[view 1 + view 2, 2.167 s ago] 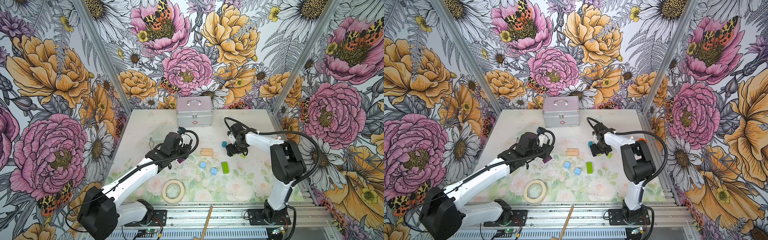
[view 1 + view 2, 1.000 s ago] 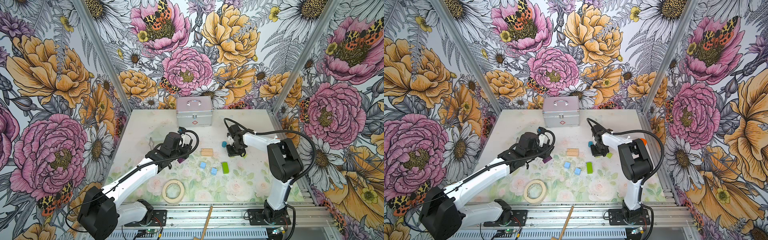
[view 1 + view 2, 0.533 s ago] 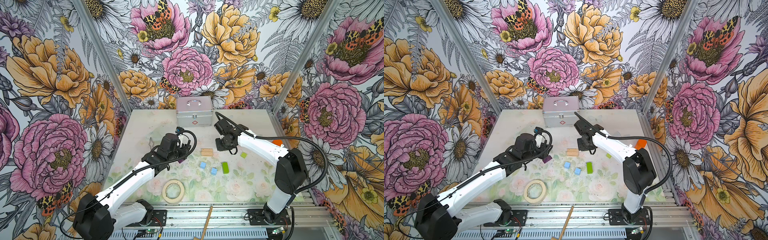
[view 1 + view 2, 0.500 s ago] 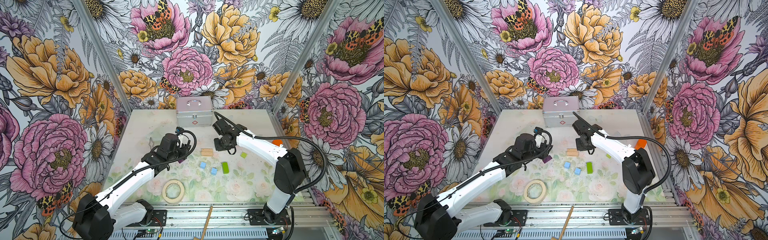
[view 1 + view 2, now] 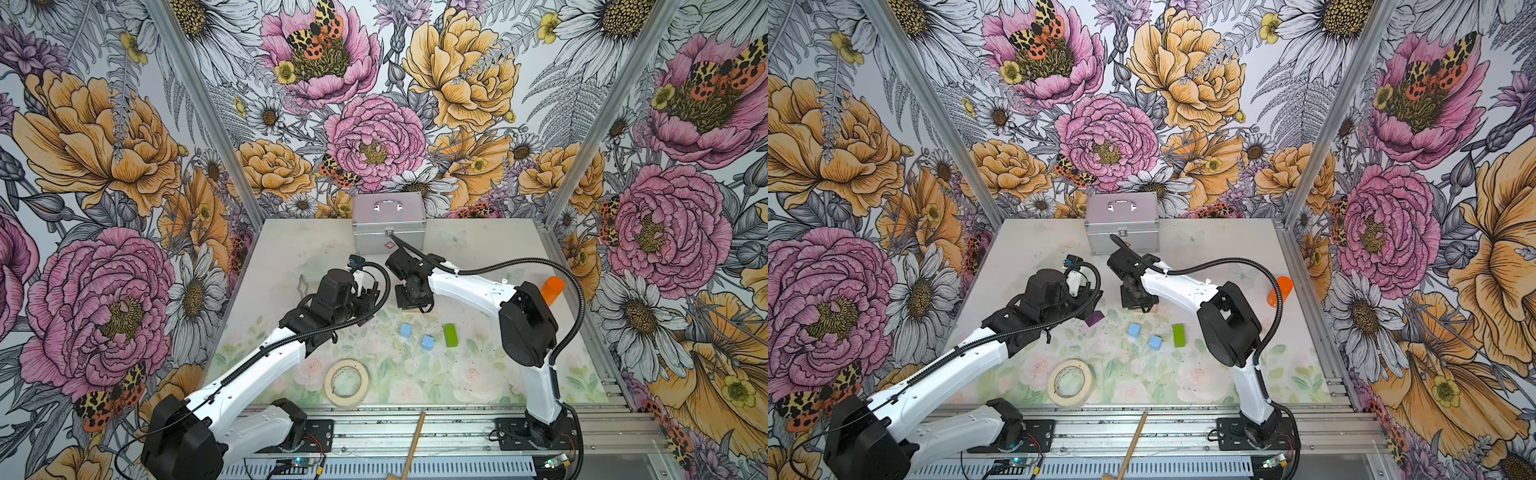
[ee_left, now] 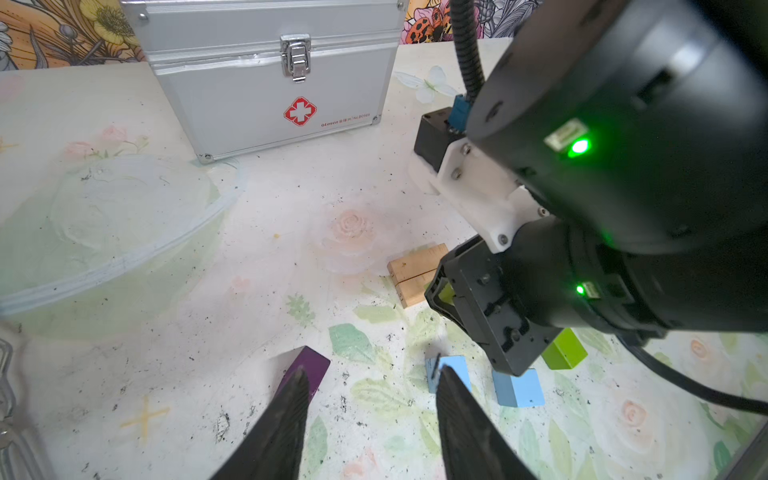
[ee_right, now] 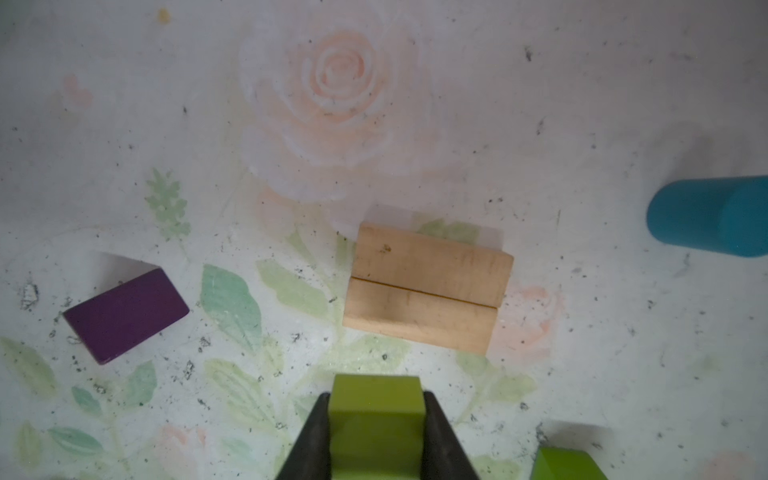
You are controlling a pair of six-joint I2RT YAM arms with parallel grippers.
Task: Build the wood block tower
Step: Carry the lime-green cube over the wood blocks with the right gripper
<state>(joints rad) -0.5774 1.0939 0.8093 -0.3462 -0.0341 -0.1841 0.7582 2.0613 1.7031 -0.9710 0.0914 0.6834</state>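
Observation:
Two tan bars (image 7: 428,286) lie side by side on the mat. My right gripper (image 7: 376,409) hangs just above them, shut on a lime-green block (image 7: 376,415). In both top views it (image 5: 413,299) covers the bars. A purple roof-shaped block (image 5: 1094,318) lies to their left, beside the tip of my left gripper (image 6: 370,378), which is open and holds nothing. Two light-blue cubes (image 5: 405,330) (image 5: 427,342) and a second lime-green block (image 5: 450,335) lie nearer the front. The teal cylinder (image 7: 706,216) stands upright to the right of the bars.
A silver first-aid case (image 5: 388,226) stands at the back middle. A beige tape roll (image 5: 346,382) lies at the front, and an orange container (image 5: 552,289) at the right edge. A clear plastic dish (image 6: 104,232) sits at the back left. A wooden stick (image 5: 413,444) crosses the front rail.
My right arm has swung left from the right side to above the tan bars, carrying the lime-green block. The left arm has barely shifted.

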